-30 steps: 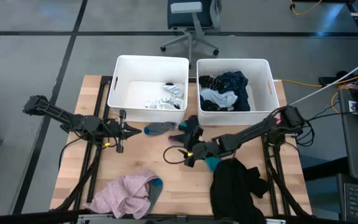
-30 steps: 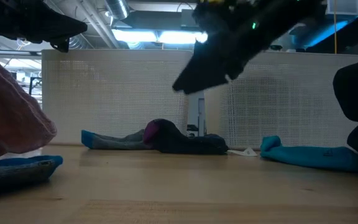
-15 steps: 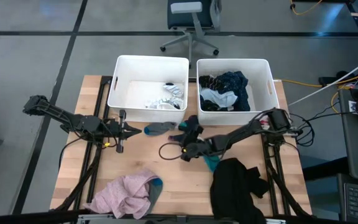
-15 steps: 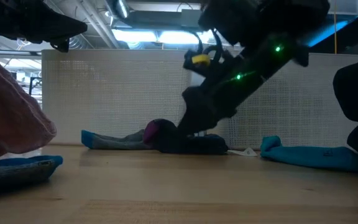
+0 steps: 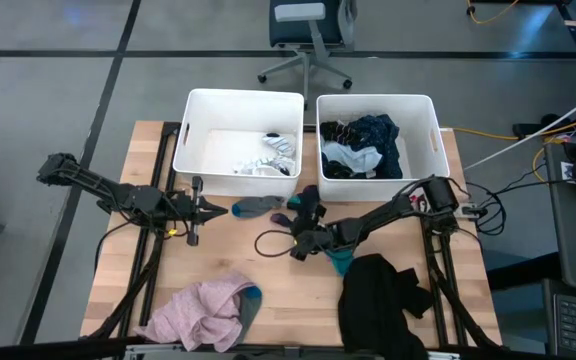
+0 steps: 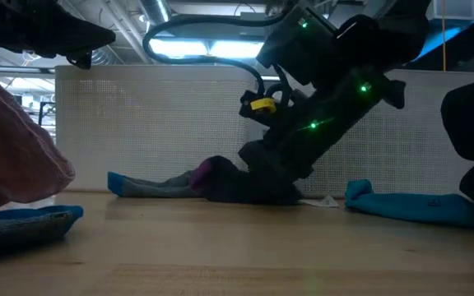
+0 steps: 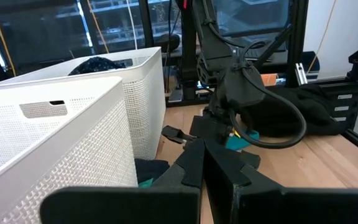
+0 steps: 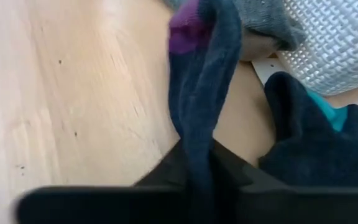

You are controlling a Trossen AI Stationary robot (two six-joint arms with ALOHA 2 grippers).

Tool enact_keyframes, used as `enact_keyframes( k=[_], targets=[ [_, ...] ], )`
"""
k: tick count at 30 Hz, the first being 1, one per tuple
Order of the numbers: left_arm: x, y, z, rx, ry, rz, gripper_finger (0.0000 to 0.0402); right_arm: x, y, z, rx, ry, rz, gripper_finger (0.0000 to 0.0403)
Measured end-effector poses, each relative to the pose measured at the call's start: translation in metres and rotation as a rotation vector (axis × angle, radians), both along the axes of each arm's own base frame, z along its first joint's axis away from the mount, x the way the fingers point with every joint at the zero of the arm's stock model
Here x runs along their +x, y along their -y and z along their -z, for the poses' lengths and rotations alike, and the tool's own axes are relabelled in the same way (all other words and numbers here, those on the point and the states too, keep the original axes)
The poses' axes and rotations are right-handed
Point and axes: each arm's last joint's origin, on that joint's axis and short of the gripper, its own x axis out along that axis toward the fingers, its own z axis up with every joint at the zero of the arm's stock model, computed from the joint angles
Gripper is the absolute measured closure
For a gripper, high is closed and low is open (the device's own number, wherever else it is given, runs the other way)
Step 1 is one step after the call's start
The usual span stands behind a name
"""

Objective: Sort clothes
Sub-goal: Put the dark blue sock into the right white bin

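A navy sock with a purple patch [image 5: 305, 203] [image 8: 205, 74] lies on the wooden table in front of the two white tubs. Beside it lie a grey sock [image 5: 256, 206] and a navy sock with teal [image 8: 303, 130]. My right gripper [image 5: 299, 240] [image 6: 257, 174] is down at the table, shut on the navy sock. My left gripper [image 5: 218, 209] hovers shut and empty above the table's left half, pointing at the grey sock. A black garment [image 5: 378, 295], a teal piece [image 5: 340, 262] and a pink garment [image 5: 203, 312] rest on the near part of the table. My right gripper pinches the navy sock between its two fingers, on the plain stretch well away from the purple patch [image 8: 197, 140]. The fingers come slanting down from the table's near right side. The sock's purple end [image 8: 188, 25] runs on ahead of the fingers and lies on the table.
The left tub [image 5: 200, 140] holds a few light pieces; the right tub [image 5: 430, 135] holds dark and white clothes. Both stand at the table's far edge. An office chair [image 5: 308, 30] stands beyond the table. Bare wood shows between the socks and the pink garment.
My right gripper has come down from above the table and gone a little toward the right, onto the navy sock. The socks lie where they were.
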Motion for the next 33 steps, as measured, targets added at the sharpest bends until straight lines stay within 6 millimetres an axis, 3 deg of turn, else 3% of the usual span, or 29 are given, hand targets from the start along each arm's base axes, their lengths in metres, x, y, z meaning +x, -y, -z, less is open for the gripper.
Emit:
enact_keyframes(
  k=[3, 9, 14, 22, 28, 33],
  targets=[
    [0.0, 0.0, 0.0, 0.0, 0.0, 0.0, 0.04, 0.001, 0.0, 0.0, -0.006, 0.004, -0.007, 0.0391],
    [0.0, 0.0, 0.0, 0.0, 0.0, 0.001, 0.04, 0.005, -0.005, -0.015, -0.01, -0.019, -0.021, 0.0369],
    [0.0, 0.0, 0.0, -0.001, -0.001, 0.0, 0.04, 0.005, -0.02, -0.048, -0.09, -0.005, -0.044, 0.0394],
    [0.0, 0.0, 0.0, -0.008, 0.0, 0.0, 0.04, -0.007, -0.042, -0.113, -0.217, 0.054, 0.004, 0.038],
    [0.0, 0.0, 0.0, -0.012, 0.001, 0.0, 0.04, -0.019, -0.043, -0.167, -0.215, 0.076, -0.003, 0.0394],
    [0.0, 0.0, 0.0, -0.026, 0.002, -0.001, 0.04, -0.031, -0.033, -0.208, -0.237, 0.07, 0.026, 0.0381]
  ],
)
